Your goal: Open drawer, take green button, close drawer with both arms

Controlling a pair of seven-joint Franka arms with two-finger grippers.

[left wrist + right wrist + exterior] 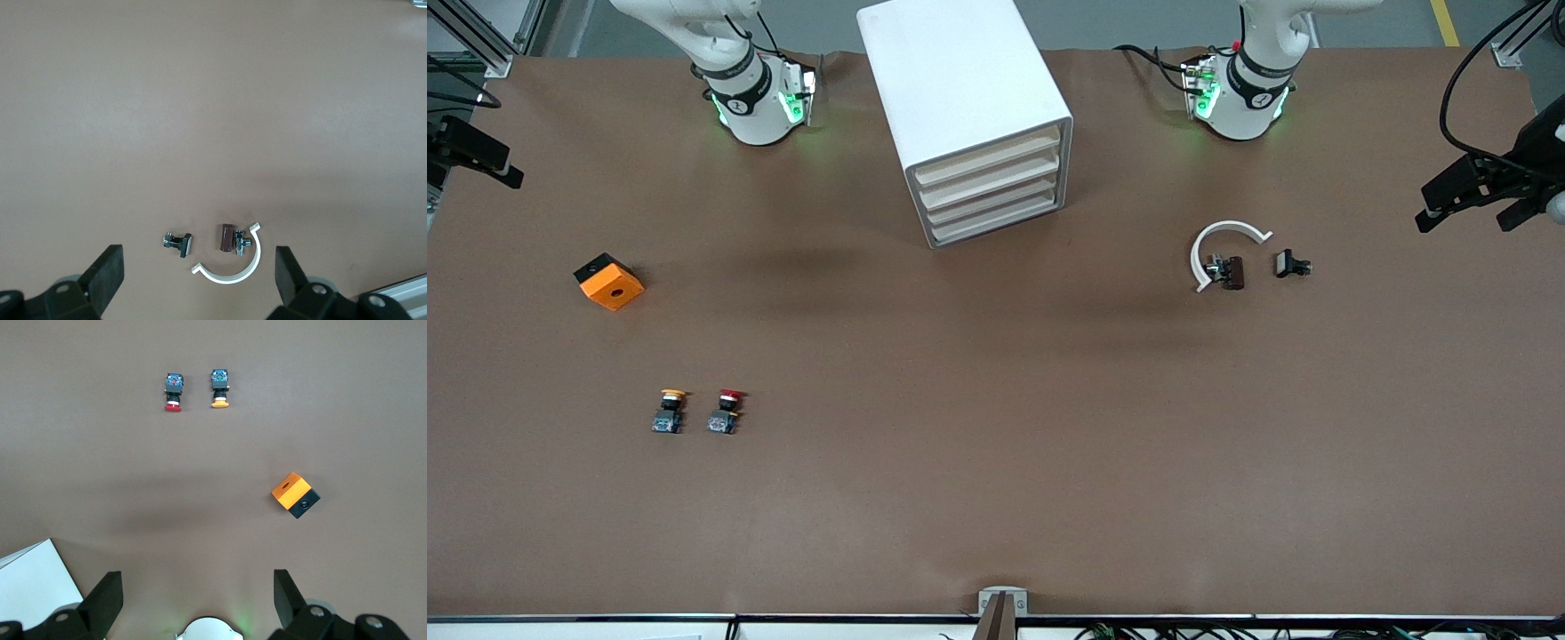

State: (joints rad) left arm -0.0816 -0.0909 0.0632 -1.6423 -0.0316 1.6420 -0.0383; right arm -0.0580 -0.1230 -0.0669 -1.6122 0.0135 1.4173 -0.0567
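The tall white cabinet (pixel 969 116) stands at the table's middle, between the two arm bases, and a corner of it (pixel 30 583) shows in the right wrist view. Its four cream drawer fronts (pixel 991 191) are all pushed in. The green button is hidden. Both hands are at the edges of the front view. In the left wrist view, my left gripper (pixel 199 273) hangs open high over a white curved clip (pixel 233 267), holding nothing. Seen from the right wrist, my right gripper (pixel 198 593) hangs open and empty above the table.
A yellow-capped button (pixel 670 411) and a red-capped button (pixel 726 410) lie toward the right arm's end, nearer the camera than an orange box (pixel 608 281). Toward the left arm's end lie a white clip (pixel 1223 240), a brown part (pixel 1232 272) and a small black part (pixel 1289 263).
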